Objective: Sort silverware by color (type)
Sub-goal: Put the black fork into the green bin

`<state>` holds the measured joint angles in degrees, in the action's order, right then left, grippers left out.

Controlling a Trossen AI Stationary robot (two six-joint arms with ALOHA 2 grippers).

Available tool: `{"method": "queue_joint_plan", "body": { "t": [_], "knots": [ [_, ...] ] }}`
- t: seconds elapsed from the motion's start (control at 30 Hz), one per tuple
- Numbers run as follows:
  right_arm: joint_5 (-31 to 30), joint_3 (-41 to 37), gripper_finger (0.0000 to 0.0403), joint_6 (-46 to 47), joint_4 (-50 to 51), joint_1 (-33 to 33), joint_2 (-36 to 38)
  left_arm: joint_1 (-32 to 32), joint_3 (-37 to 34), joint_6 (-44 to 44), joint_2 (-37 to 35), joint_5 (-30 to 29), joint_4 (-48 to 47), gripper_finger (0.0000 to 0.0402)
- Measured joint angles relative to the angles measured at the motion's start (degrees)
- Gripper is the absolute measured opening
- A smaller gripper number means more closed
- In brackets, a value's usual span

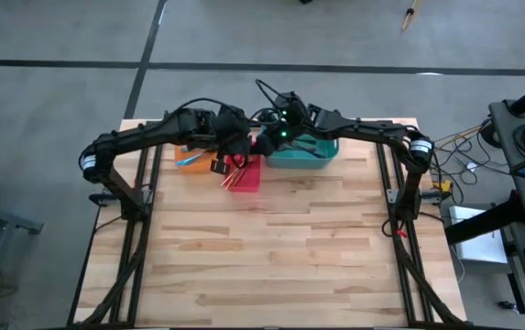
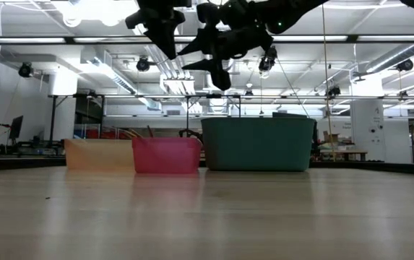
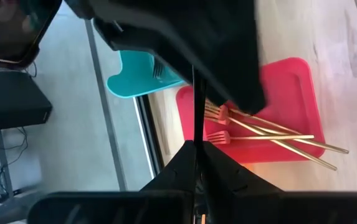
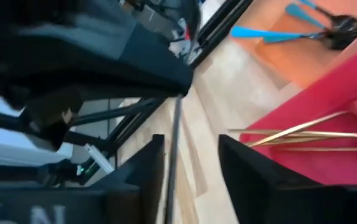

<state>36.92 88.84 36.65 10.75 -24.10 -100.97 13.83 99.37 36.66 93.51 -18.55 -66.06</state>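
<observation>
From above, both arms meet at the far edge of the surface (image 1: pixel 271 247), over the orange bin (image 1: pixel 191 159), red bin (image 1: pixel 244 174) and teal bin (image 1: pixel 303 154).

At table height, the left pincer (image 2: pixel 165 32) and right pincer (image 2: pixel 217 68) hang above the bins.

The left wrist shows its pincer (image 3: pixel 195 146) pinching a thin dark fork (image 3: pixel 194 106), above gold forks (image 3: pixel 271 138) in the red bin.

The right wrist shows its pincer (image 4: pixel 190 152) spread around a dark fork (image 4: pixel 174 149); blue-handled forks (image 4: pixel 278 34) lie in the orange bin.

gold forks (image 4: pixel 303 134) in red bin (image 4: pixel 334 162), blue-handled forks (image 4: pixel 271 34)
</observation>
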Motion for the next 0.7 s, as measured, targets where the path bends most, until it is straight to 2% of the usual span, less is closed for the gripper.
{"method": "queue_joint_plan", "body": {
  "t": [0.3, 0.53, 0.7],
  "knots": [
    [-0.95, 0.0, 0.0017, 0.43, -0.81, -0.54, 0.69, 0.06, 0.0, -0.11, 0.02, 0.0, 0.42, 0.0],
    [-0.97, 0.0, 0.0009, 0.39, -0.79, -0.53, 0.77, 0.06, 0.0, -1.18, 0.04, 0.0, 0.69, 0.0001],
    [-0.95, 0.0, 0.0009, 1.36, -0.64, -0.56, 0.79, 0.06, 0.0, -2.95, 0.04, 0.02, 1.24, 0.0018]
  ]
}}
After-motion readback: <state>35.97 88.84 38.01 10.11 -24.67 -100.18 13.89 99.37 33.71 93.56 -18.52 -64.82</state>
